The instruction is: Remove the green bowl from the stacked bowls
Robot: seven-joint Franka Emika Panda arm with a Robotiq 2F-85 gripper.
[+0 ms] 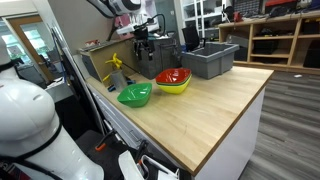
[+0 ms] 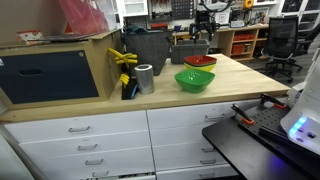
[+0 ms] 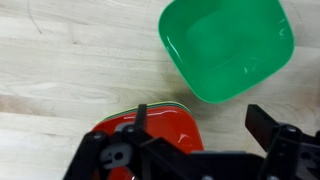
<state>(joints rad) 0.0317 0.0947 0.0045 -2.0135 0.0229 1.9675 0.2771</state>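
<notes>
Green bowl point(image 3: 225, 50): far rim cut off by the wrist view's top edge. Stacked bowls point(image 3: 170, 122), just beside the green bowl: partly hidden by the gripper point(image 3: 197, 115), cropped at bottom edge. Grey bin point(image 1: 210, 62), beyond the green bowl: interior partly visible.

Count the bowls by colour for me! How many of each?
Green bowls: 2
Red bowl: 1
Yellow bowl: 1
Total: 4
</notes>
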